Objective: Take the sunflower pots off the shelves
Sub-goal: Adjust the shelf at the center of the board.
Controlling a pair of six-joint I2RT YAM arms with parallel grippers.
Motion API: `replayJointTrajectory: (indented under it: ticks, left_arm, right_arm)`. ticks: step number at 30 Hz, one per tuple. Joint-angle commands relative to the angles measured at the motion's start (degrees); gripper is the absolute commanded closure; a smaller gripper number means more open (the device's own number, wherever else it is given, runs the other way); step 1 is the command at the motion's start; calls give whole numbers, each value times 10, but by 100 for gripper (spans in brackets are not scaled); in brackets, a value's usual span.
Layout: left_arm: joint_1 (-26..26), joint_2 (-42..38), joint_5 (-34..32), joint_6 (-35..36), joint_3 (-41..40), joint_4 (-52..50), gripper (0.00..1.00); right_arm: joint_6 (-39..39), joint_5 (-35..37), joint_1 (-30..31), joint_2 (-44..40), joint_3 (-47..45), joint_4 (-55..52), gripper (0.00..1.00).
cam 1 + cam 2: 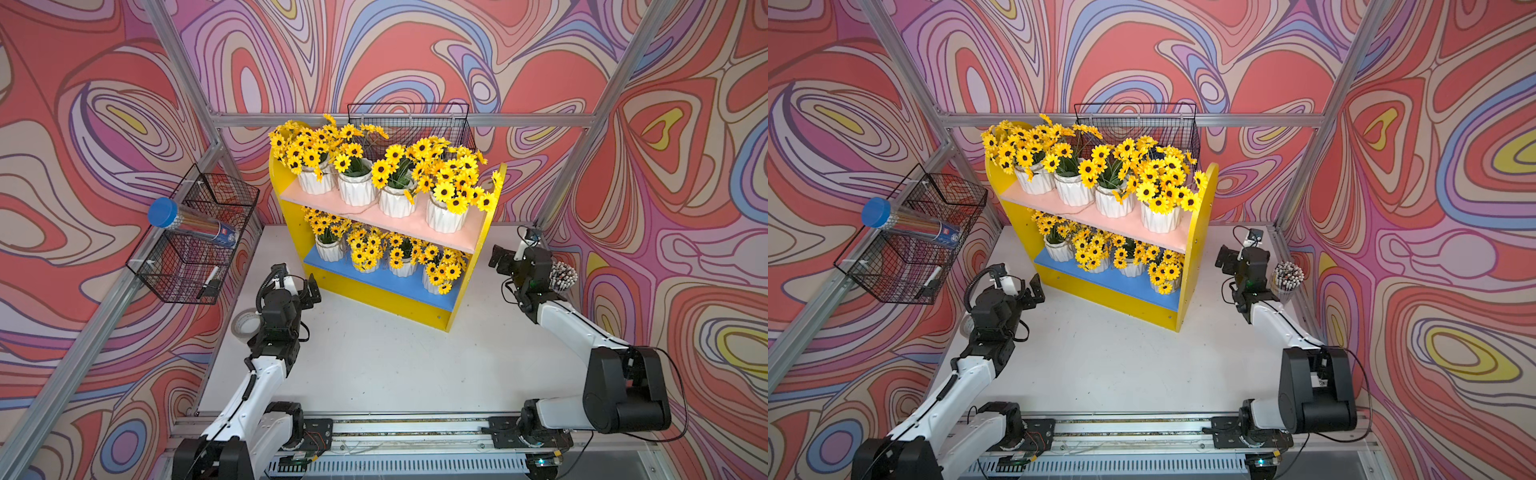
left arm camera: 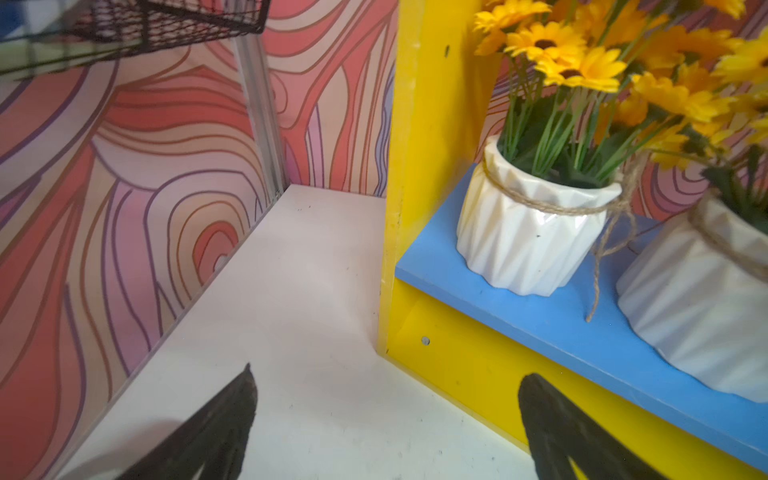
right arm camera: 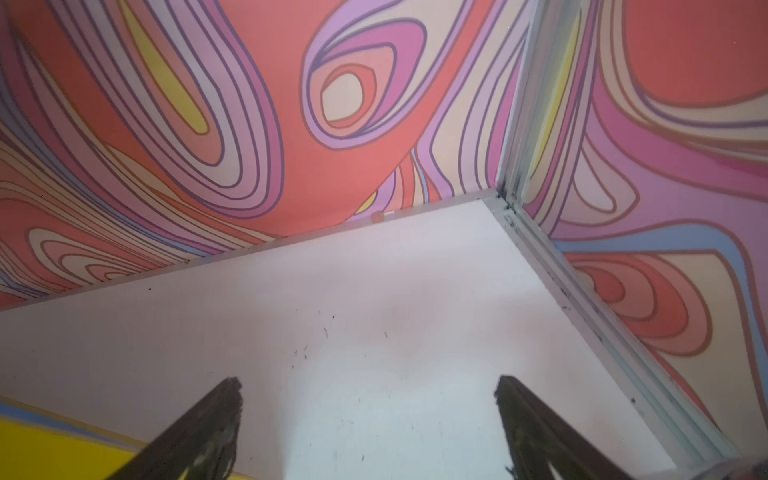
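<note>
All eight sunflower pots [image 1: 397, 201] are on the shelves [image 1: 374, 300]. You have four in a row on the pink upper board [image 1: 365, 214] and four on the blue lower board [image 1: 374, 277]. Every pot is upright, and neighbouring bunches of yellow blooms touch and overlap.

Your left gripper [image 1: 311, 291] sits just off the shelves' front corner on the left arm's side. It is raised, higher than the blue lower board, with its jaws spread wide and nothing between them. Its wrist view shows you the end pot [image 2: 528, 232] of the lower row, just inside the yellow side panel, with twine tied round its rim.

Your right gripper [image 1: 500, 259] is past the shelves' other side panel, near it but apart from it. Its jaws are also spread wide and empty. Its wrist view gives you only bare table, the wall corner and a sliver of yellow.

The shelves stand at an angle on the white table [image 1: 395, 365]. Farther from the shelves than the right gripper is a cup of pencils [image 1: 563, 276]. A roll of tape [image 1: 245, 326] lies beside the left arm, away from the shelves. On the wall to that side, a wire basket [image 1: 195, 245] holds a clear tube with a blue cap [image 1: 189, 224]. A second wire basket [image 1: 409, 124] hangs right behind the shelves.
</note>
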Motion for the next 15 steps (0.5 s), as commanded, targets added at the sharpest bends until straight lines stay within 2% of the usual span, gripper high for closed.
replayJointTrajectory:
  ticks: [1, 3, 6, 9, 10, 12, 13, 15]
  left_arm:
    - [-2, -50, -11, -116, 54, -176, 0]
    - [-2, -84, 46, -123, 66, -196, 0]
    - [-2, -140, 48, -168, 76, -233, 0]
    - [-2, -190, 50, -221, 68, -240, 0]
    - [-2, -202, 53, -242, 62, -241, 0]
    - [-2, -228, 78, -294, 54, -259, 0]
    - [-2, -237, 81, -313, 54, -278, 0]
    - [-2, -255, 97, -320, 53, -295, 0]
  right_arm:
    - [66, -22, 2, 7, 23, -194, 2]
    - [83, -31, 2, 0, 10, -199, 2]
    - [116, -30, 2, -21, -7, -191, 2]
    - [207, 25, 1, -20, 12, -249, 2]
    - [190, 10, 1, -15, 22, -258, 4]
    - [149, -58, 1, -12, 40, -279, 25]
    - [147, -80, 1, -21, 37, -282, 29]
    - [154, -113, 2, -60, 22, -285, 30]
